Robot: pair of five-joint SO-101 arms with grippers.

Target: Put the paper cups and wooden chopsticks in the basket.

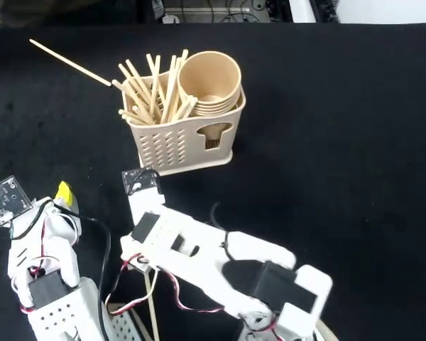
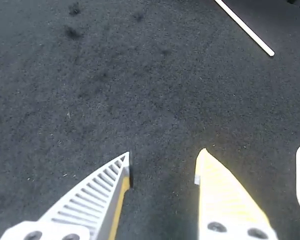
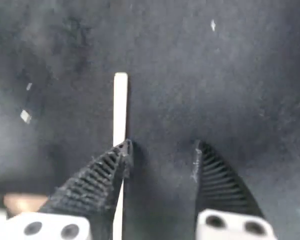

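Looking down over a counter [image 1: 355,142] draped in matte black cloth, stretching left to right and away to the far edge. Past that far edge, catching a strip of clutter: a tangle of cables [image 1: 220,11] in the middle, a pale white panel [image 1: 383,11] at the far right, a brownish shape [image 1: 28,11] in the far left corner. In close now, picking out pale lint flecks [image 3: 25,116] and darker smudges [image 2: 72,32] on the cloth. Lit softly from above, raising a grey sheen on the nap.
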